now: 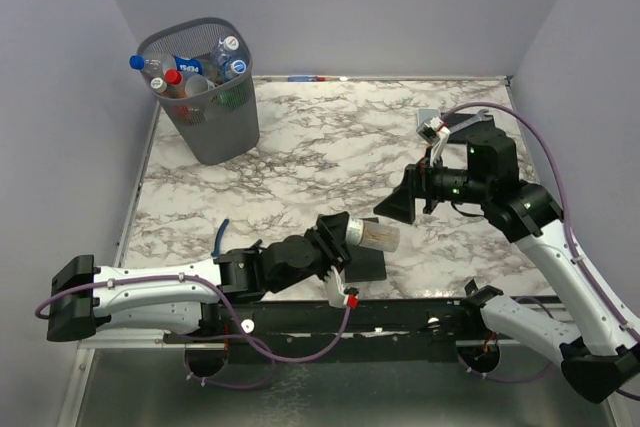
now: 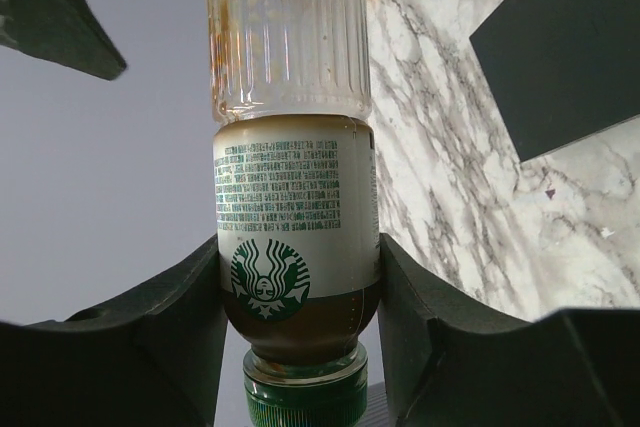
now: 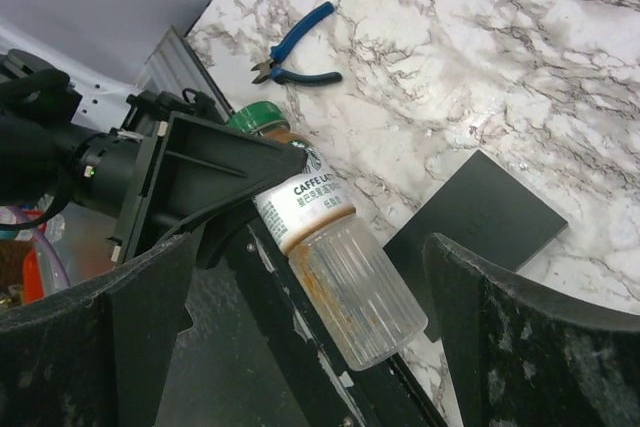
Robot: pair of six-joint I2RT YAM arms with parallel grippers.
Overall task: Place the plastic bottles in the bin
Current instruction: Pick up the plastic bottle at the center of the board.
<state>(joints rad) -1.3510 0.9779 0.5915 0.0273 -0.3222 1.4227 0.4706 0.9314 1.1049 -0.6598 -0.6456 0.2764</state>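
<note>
My left gripper [image 1: 338, 239] is shut on a clear ribbed bottle [image 1: 368, 234] with a green cap and a white Starbucks label. It holds the bottle lying sideways well above the table's near edge, base pointing right. In the left wrist view the fingers [image 2: 410, 297] clamp the bottle [image 2: 290, 177] near its neck. My right gripper [image 1: 402, 207] is open and empty, facing the bottle's base from the right and apart from it; the bottle [image 3: 335, 252] lies beyond its spread fingers [image 3: 530, 337]. The dark mesh bin [image 1: 205, 132] stands at the far left corner with several bottles [image 1: 190, 75] inside.
A flat black slab [image 1: 368, 265] lies on the marble under the held bottle, also in the right wrist view [image 3: 480, 217] and the left wrist view [image 2: 560, 47]. Blue-handled pliers [image 3: 295, 47] lie near the left arm. Grey walls enclose the table.
</note>
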